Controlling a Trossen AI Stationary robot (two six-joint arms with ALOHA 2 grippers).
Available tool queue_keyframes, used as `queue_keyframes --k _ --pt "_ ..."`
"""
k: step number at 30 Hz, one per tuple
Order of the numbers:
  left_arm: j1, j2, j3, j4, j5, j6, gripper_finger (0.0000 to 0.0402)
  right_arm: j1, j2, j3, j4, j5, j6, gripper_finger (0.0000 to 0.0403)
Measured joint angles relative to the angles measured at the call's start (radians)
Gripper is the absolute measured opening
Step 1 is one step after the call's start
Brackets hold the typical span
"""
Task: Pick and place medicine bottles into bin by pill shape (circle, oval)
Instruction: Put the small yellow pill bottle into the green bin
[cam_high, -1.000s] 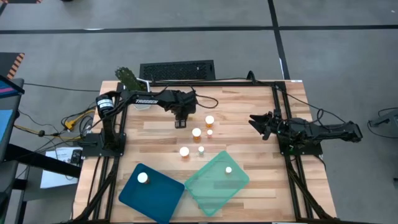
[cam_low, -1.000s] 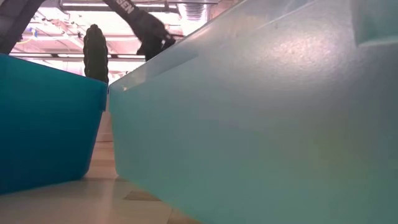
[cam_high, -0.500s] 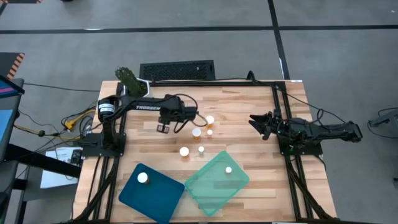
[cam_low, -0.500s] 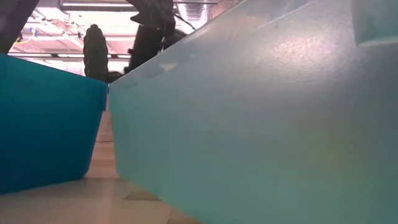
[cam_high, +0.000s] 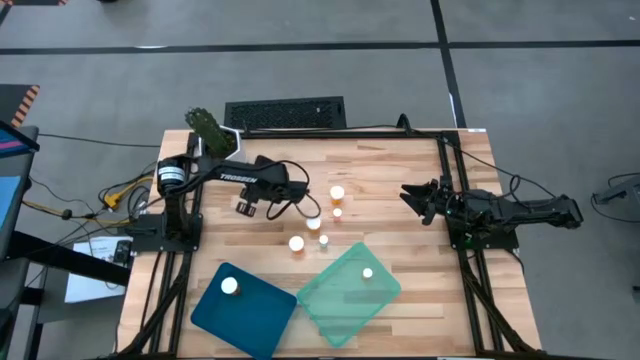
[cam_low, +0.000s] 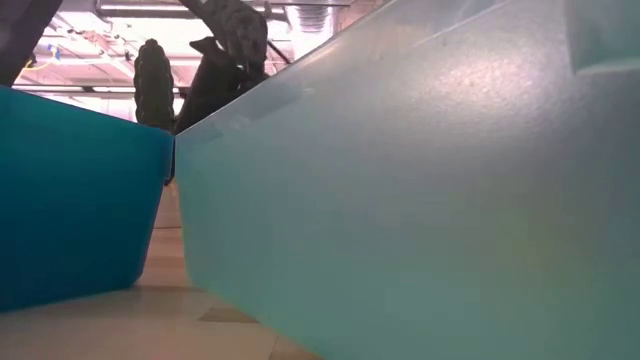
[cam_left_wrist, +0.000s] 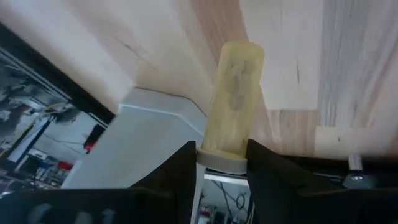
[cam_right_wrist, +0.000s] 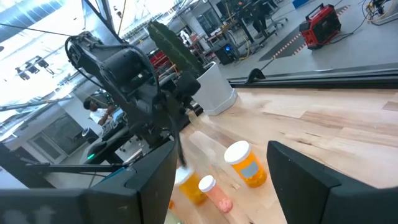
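Note:
My left gripper (cam_high: 245, 207) hangs over the table's left half, shut on a narrow amber medicine bottle (cam_left_wrist: 233, 99) with a white cap. Several more medicine bottles stand upright on their bases mid-table, among them a wide one (cam_high: 337, 192) and a small one (cam_high: 297, 243). One bottle (cam_high: 230, 286) stands in the blue bin (cam_high: 255, 320), another (cam_high: 368, 272) in the teal bin (cam_high: 340, 305). My right gripper (cam_high: 415, 197) waits open at the table's right side, holding nothing. My left gripper pinches the bottle's white cap end (cam_left_wrist: 221, 160) between its two fingers. The amber body sticks out past the fingertips, in line with them. The fingers slant downward toward the table's left side. The bottle is lifted clear of the wood.
A green plant (cam_high: 207, 128) in a white pot stands at the far left corner, and a black keyboard (cam_high: 285, 113) lies beyond the far edge. In the low view the two bins (cam_low: 80, 200) (cam_low: 400, 200) block most of the table.
My left gripper has moved toward the table's left edge, away from the cluster of bottles. It has tipped from pointing straight down to a slant and rolled, carrying the narrow bottle with it.

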Motion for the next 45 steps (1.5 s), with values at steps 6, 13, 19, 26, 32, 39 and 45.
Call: queue_keyframes --k 6,13,19,26,32,39,45 --pt "0.003 0.000 -0.068 0.016 -0.009 0.000 0.0115 0.000 0.000 0.000 0.000 0.000 0.000 0.0260" --pt "0.003 0.000 -0.131 0.043 -0.018 0.004 0.0115 0.000 0.000 0.000 0.000 0.000 0.000 0.0260" --pt "0.003 0.000 -0.162 0.051 -0.036 0.016 0.0115 0.000 0.000 0.000 0.000 0.000 0.000 0.0260" --pt "0.003 0.000 -0.162 0.085 -0.041 0.031 0.0115 0.000 0.000 0.000 0.000 0.000 0.000 0.0260" --pt "0.003 0.000 -0.162 0.098 -0.053 0.060 0.0115 0.000 0.000 0.000 0.000 0.000 0.000 0.0260" --pt "0.003 0.000 -0.162 0.103 -0.055 0.073 0.0115 0.000 0.000 0.000 0.000 0.000 0.000 0.0260" --pt "0.003 0.000 -0.162 0.108 -0.056 0.079 0.0134 0.000 0.000 0.000 0.000 0.000 0.000 0.0260"
